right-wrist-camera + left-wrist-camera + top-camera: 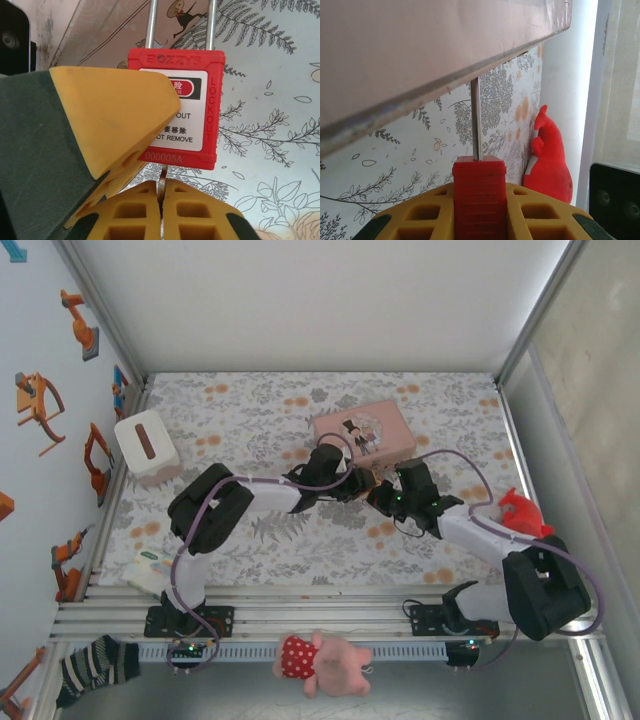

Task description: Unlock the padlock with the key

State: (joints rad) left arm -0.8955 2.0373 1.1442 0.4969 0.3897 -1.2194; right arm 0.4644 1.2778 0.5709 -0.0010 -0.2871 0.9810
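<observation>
Right wrist view, nearest: right gripper (161,212), yellow ribbed fingertips pressed together, a thin silvery key (162,179) blade pinched in the seam between them. The blade points up at the underside of the padlock (200,115). Whether it has entered the keyway cannot be told.

Padlock body red, upright, shackle (152,20) legs rising out of the top of the view. Raised lettering along the top edge: "BOZZYS". Down the right side: "LOCKOUT". Along the bottom edge: "000005A". White label on the face with a red oval holding a Chinese character, then "OUT", three Chinese characters and "OT REMOVE". The label's left part is covered by a yellow-and-green finger (110,110) of the other arm.

Left wrist view: left gripper (480,205) closed on the padlock's broad faces, one shackle leg standing straight up toward the edge of the pink box (420,55). Red toy (547,160) beyond, against the wall.

Top view: both grippers meet mid-table on the floral cloth (250,410), padlock between them, just at the near edge of the pink box. White tissue box (147,447) far left; pink plush (320,658) on the front rail.
</observation>
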